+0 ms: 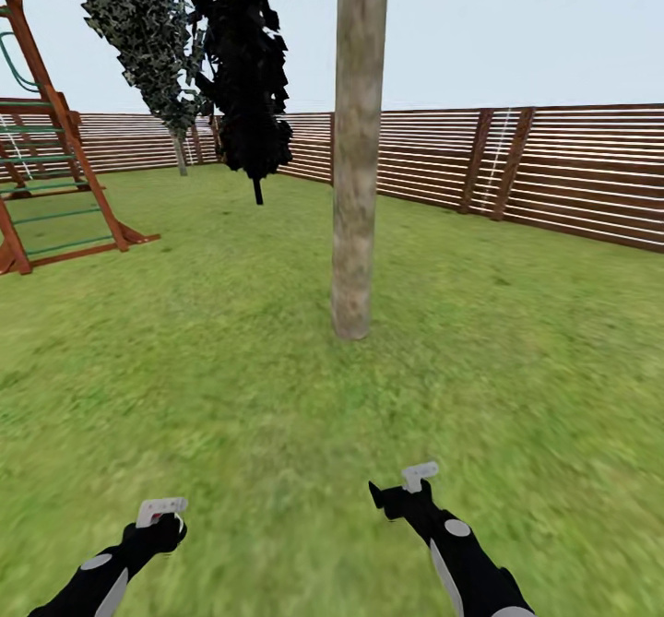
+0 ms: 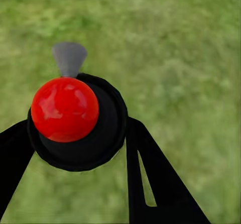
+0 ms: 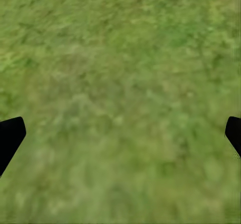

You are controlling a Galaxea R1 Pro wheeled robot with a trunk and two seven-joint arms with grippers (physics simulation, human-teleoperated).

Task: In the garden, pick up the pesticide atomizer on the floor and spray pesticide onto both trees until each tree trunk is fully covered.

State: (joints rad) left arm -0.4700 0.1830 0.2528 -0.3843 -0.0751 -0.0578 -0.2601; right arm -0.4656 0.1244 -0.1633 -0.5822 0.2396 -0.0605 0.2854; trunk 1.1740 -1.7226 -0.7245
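The left gripper's (image 2: 80, 133) fingers clasp the unlabelled, red-topped pesticide atomizer (image 2: 75, 118); the right gripper's (image 3: 120, 133) are spread.

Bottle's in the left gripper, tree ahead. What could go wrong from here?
1. The spray bottle in the left gripper has its nozzle over grass, not aimed at the trunk standing well ahead; spray may fall short.
2. The trunk rises past the head view's top, so its upper part could stay uncovered.
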